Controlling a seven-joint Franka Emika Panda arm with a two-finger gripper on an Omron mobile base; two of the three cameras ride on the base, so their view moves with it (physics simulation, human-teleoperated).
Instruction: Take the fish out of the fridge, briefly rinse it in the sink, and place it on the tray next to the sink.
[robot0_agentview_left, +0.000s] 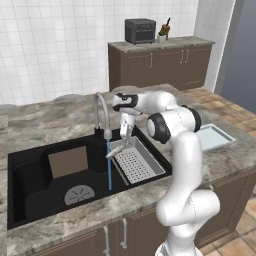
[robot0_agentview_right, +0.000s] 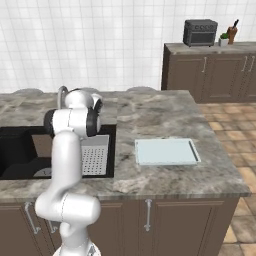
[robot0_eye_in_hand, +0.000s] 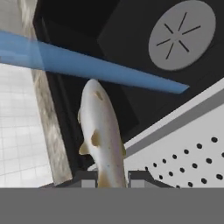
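- Gripper (robot0_agentview_left: 125, 141) poised over the sink (robot0_agentview_left: 30, 172), just to the right of the tap (robot0_agentview_left: 101, 114), fingers pointing down toward the basin.
- Jaws nearly closed, pinched on the tail end of the fish (robot0_eye_in_hand: 101, 135); in the hand view, one dark fingertip (robot0_eye_in_hand: 86, 178) on either side of the pale body, touching it.
- Fish hanging head-outward from the gripper, above the sink's black floor and beside the rim of the grey perforated basket (robot0_agentview_left: 134, 162).
- Blue stream of water (robot0_agentview_left: 109, 167) falling straight down from the tap's spout into the sink; in the hand view the stream crosses just past the head of the fish, whether actually touching it not clear.
- In the left base view, a small pale sliver of the fish (robot0_agentview_left: 113, 153) visible below the gripper, right next to the water stream.
- Round grey drain (robot0_eye_in_hand: 182, 35) set in the sink floor, beyond the fish and apart from it.
- Brown board (robot0_agentview_left: 68, 161) leaning inside the sink, left of the tap.
- Perforated basket sitting in the right end of the sink, directly under the arm's wrist.
- Tray (robot0_agentview_right: 166, 151) flat on the marble counter (robot0_agentview_right: 155, 117), right of the sink, well apart from the gripper, nothing on it.
- Toaster oven (robot0_agentview_right: 200, 32) on the far brown cabinet, well behind the sink.
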